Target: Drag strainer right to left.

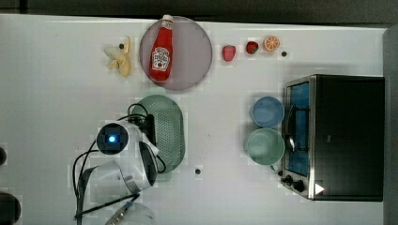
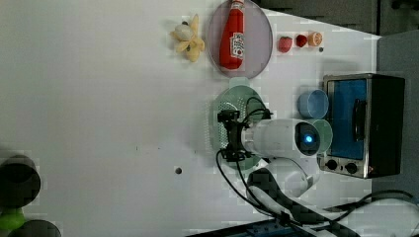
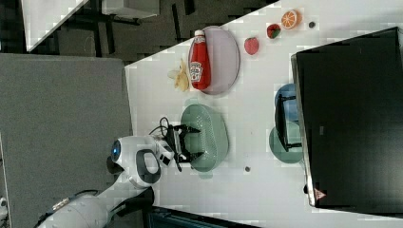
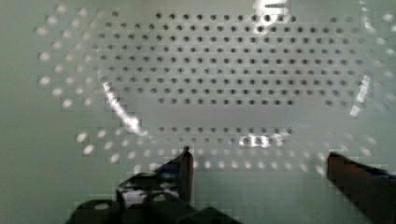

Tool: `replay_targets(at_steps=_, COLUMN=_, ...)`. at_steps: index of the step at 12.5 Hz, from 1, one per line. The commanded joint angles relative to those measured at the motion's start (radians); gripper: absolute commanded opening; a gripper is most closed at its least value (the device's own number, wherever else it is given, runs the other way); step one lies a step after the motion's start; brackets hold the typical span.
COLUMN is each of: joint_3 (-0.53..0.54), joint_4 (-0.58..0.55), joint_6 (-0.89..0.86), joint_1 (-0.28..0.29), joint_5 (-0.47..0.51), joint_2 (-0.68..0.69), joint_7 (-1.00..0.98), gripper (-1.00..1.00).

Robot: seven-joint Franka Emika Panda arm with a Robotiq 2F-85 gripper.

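White surface (image 1: pixel 56 117) carries everything. Nearest the robot's base, the arm reaches out with its gripper (image 3: pixel 194 141) pointing down, jaws spread wide and empty, inside the strainer (image 1: pixel 170 126) near the surface's middle. Farther off sit a green bowl (image 1: pixel 265 146), a blue bowl (image 1: pixel 268 111) and a toaster oven (image 1: pixel 345 137); a ketchup bottle (image 1: pixel 162 49) lies on a plate (image 1: pixel 195 51) at the far edge.

The pale mint-green oval plastic strainer (image 1: pixel 170 126) stands upright on the white bench (image 1: pixel 56 93), its open side up. Many small holes cover its floor and walls (image 4: pixel 224 70), and its rim is smooth. In the top view it lies left of centre, just below the round grey plate (image 1: pixel 192 51).
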Motion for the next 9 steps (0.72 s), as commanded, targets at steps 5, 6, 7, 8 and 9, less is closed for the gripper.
replay_targets(at_steps=5, joint_3=-0.008, joint_4=0.179, joint_6=-0.106, joint_1=0.097, joint_5=0.059, joint_2=0.085, joint_7=0.090, gripper=1.00)
replay_targets(at_steps=6, joint_3=-0.007, joint_4=0.205, joint_6=-0.133, joint_1=0.112, joint_5=0.074, joint_2=0.096, joint_7=0.091, gripper=1.00)
replay_targets(at_steps=7, joint_3=-0.007, joint_4=0.229, joint_6=-0.146, joint_1=0.128, joint_5=0.080, joint_2=0.106, joint_7=0.091, gripper=1.00)
replay_targets(at_steps=8, joint_3=-0.007, joint_4=0.252, joint_6=-0.148, joint_1=0.144, joint_5=0.088, joint_2=0.118, joint_7=0.094, gripper=1.00)
replay_targets(at_steps=9, joint_3=-0.007, joint_4=0.274, joint_6=-0.148, joint_1=0.159, joint_5=0.096, joint_2=0.133, joint_7=0.098, gripper=1.00)
